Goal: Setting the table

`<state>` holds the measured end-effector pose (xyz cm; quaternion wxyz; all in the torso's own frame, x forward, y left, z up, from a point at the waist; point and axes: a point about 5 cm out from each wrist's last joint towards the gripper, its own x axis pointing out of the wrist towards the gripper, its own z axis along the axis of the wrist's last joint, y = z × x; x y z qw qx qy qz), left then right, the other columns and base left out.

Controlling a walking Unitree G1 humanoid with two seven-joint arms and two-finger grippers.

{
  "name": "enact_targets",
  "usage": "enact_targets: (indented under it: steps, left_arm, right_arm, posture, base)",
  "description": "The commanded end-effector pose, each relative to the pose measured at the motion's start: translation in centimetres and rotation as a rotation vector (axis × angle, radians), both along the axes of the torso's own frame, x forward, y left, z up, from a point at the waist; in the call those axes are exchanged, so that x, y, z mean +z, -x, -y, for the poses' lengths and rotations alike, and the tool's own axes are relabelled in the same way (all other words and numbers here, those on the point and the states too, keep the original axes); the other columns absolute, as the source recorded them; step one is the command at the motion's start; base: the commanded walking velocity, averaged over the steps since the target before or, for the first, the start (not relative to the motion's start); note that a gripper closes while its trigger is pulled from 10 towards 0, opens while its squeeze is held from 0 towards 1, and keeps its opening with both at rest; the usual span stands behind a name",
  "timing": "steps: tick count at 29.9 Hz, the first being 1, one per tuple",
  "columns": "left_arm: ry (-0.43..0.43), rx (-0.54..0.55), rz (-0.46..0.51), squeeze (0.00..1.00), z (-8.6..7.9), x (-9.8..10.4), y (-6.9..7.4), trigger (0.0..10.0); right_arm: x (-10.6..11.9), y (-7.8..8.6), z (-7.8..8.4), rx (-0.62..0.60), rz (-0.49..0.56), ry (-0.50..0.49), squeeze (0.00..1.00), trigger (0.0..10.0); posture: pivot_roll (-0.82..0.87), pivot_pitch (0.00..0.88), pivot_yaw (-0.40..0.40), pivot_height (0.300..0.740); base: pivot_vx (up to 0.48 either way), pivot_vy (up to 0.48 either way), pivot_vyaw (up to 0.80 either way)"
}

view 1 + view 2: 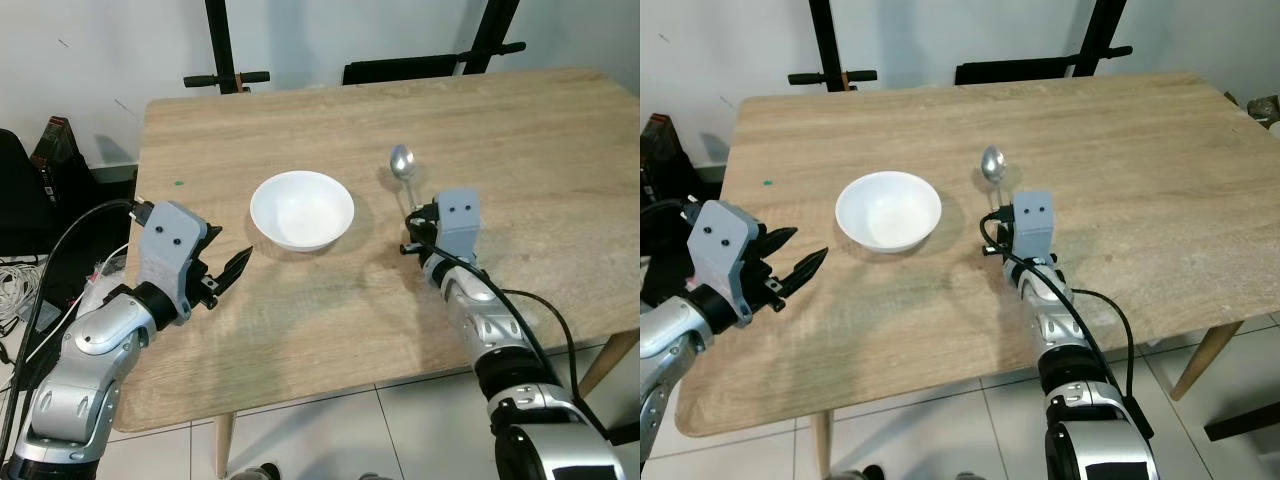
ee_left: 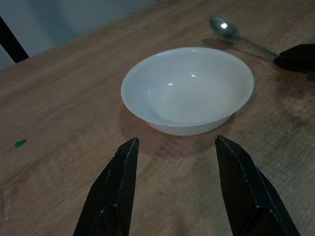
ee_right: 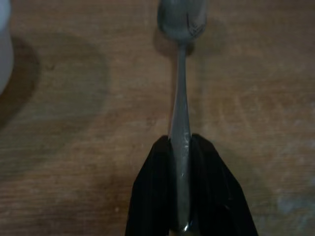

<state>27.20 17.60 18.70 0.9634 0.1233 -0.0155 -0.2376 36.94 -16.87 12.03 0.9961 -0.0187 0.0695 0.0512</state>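
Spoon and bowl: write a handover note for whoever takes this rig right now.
Right pincer: shut on the handle of the spoon, down at the table, to the right of the bowl.
Left pincer: open, holding nothing, hovering just left of the bowl and pointing at it.
Things: white bowl upright and empty near the table's middle; the spoon's head points away from the robot, beside the bowl but not touching it.
Done: bowl is placed.
Left: probably release the spoon where it belongs beside the bowl, then pull both arms back.
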Motion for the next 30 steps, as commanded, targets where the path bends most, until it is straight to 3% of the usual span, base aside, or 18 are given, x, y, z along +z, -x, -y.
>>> enact_targets:
  steps: [1,3,4,5,13,16,18,19,23,26,27,30]
  left_arm:
    - [-0.015,0.006,-0.020,0.00,-0.1,-0.3,0.2,10.0]
    - [-0.016,0.006,-0.020,0.00,-0.1,-0.4,0.2,10.0]
    - [-0.016,0.006,-0.021,0.00,-0.1,-0.4,0.2,10.0]
    - [-0.016,0.007,-0.021,0.00,-0.1,-0.4,0.2,10.0]
    - [-0.015,0.009,-0.025,0.00,0.0,-0.5,0.3,10.0]
    - [-0.013,0.008,-0.029,0.00,0.1,-0.7,0.3,10.0]
    - [-0.011,0.010,-0.036,0.00,0.2,-0.9,0.3,10.0]
    - [-0.010,0.014,-0.041,0.00,0.2,-1.1,0.3,10.0]
    - [0.000,0.029,-0.054,0.00,0.1,-1.5,0.4,10.0]
    - [0.050,0.133,-0.074,0.00,-0.1,-2.5,0.2,10.0]
    - [0.050,0.133,-0.074,0.00,-0.1,-2.5,0.2,10.0]
    - [0.071,0.214,-0.070,0.00,-0.3,-3.0,0.0,10.0]
  right_arm:
    - [-1.0,0.2,-0.3,0.008,-0.050,-0.017,0.17,10.0]
    - [-1.1,0.2,-0.4,0.012,-0.057,-0.017,0.17,10.0]
    - [-1.3,0.2,-0.5,0.018,-0.065,-0.017,0.44,10.0]
    - [-1.4,0.3,-0.6,0.025,-0.072,-0.018,1.00,10.0]
    - [-1.2,0.3,-0.7,0.041,-0.046,-0.039,1.00,10.0]
    - [-0.2,0.1,-0.3,0.017,0.013,-0.032,1.00,10.0]
    - [1.4,0.0,0.1,-0.008,0.116,-0.019,1.00,10.0]
    - [2.3,0.1,0.3,-0.010,0.169,-0.015,0.03,10.0]
    - [3.8,0.6,0.2,-0.002,0.255,-0.021,0.00,10.0]
    - [6.4,3.3,-0.8,0.077,0.417,-0.061,0.00,10.0]
    - [6.4,3.3,-0.8,0.077,0.417,-0.061,0.00,10.0]
    - [7.2,5.4,-1.8,0.126,0.487,-0.070,0.00,10.0]
  posture:
    - [0.00,0.051,0.059,0.740]
    - [0.00,0.051,0.059,0.740]
    - [-0.01,0.052,0.059,0.740]
    - [0.00,0.052,0.058,0.740]
    - [-0.01,0.053,0.056,0.740]
    - [-0.01,0.054,0.054,0.740]
    - [-0.01,0.054,0.052,0.740]
    - [-0.01,0.054,0.051,0.740]
    - [-0.01,0.054,0.051,0.740]
    - [-0.03,0.054,0.053,0.740]
    - [-0.03,0.054,0.053,0.740]
    - [-0.04,0.053,0.051,0.740]
  base:
    - [0.000,0.000,0.00]
    - [0.000,0.000,0.00]
    - [0.000,0.000,0.00]
    - [0.000,0.000,0.00]
    - [0.000,0.000,0.00]
    - [0.000,0.000,0.00]
    - [0.000,0.000,0.00]
    - [0.000,0.000,0.00]
    - [0.000,0.000,0.00]
    - [0.000,0.000,0.00]
    - [0.000,0.000,0.00]
    - [0.000,0.000,0.00]
